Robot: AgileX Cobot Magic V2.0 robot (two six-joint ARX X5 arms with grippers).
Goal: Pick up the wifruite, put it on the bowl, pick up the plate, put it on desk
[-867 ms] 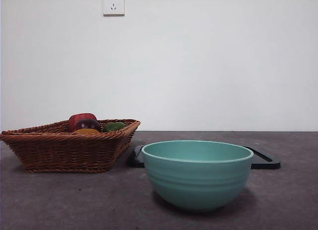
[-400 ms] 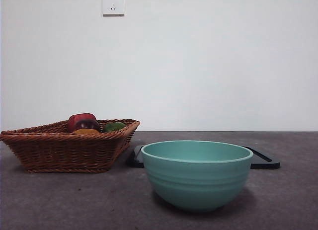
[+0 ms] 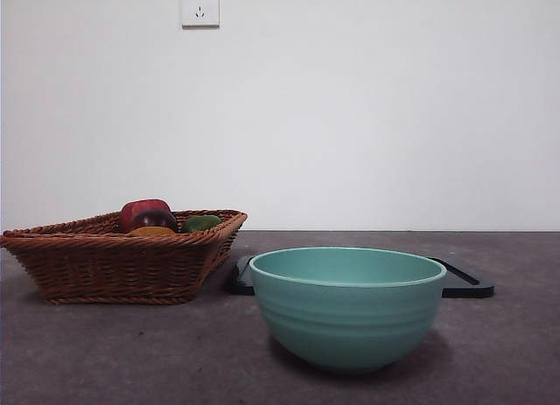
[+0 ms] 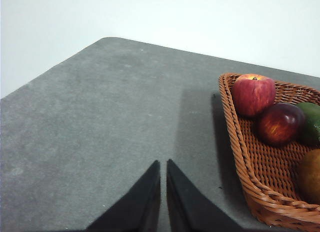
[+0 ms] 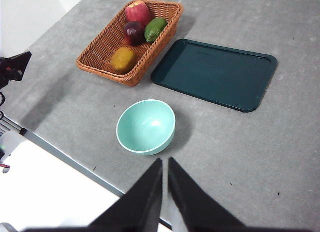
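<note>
Left gripper (image 4: pixel 163 164): jaws pressed together, nothing between them, poised over bare desk (image 4: pixel 100 117) beside the wicker basket (image 4: pixel 240 142). Right gripper (image 5: pixel 165 164): jaws likewise closed and empty, held high above the desk's near edge, just short of the bowl (image 5: pixel 146 127). Neither arm appears in the front view. Basket contents, per right wrist view: red apple (image 5: pixel 138 11), dark purple fruit (image 5: pixel 134 31), green fruit (image 5: pixel 155 29) and the wifruite (image 5: pixel 123 59), dull orange, lying at the basket end nearest the bowl. Front view shows the wifruite (image 3: pixel 153 232) only as an orange sliver above the basket rim (image 3: pixel 122 239), below the apple (image 3: pixel 143 209). Left wrist view catches its edge (image 4: pixel 311 174) at the frame border. Bowl: teal, upright, empty, standing on the desk apart from the basket. Dark green tray (image 5: pixel 215 74): flat, empty, beside the basket; in the front view only its ends (image 3: pixel 464 282) show behind the bowl (image 3: pixel 347 309). Wall socket (image 3: pixel 199 6): front view only.
</note>
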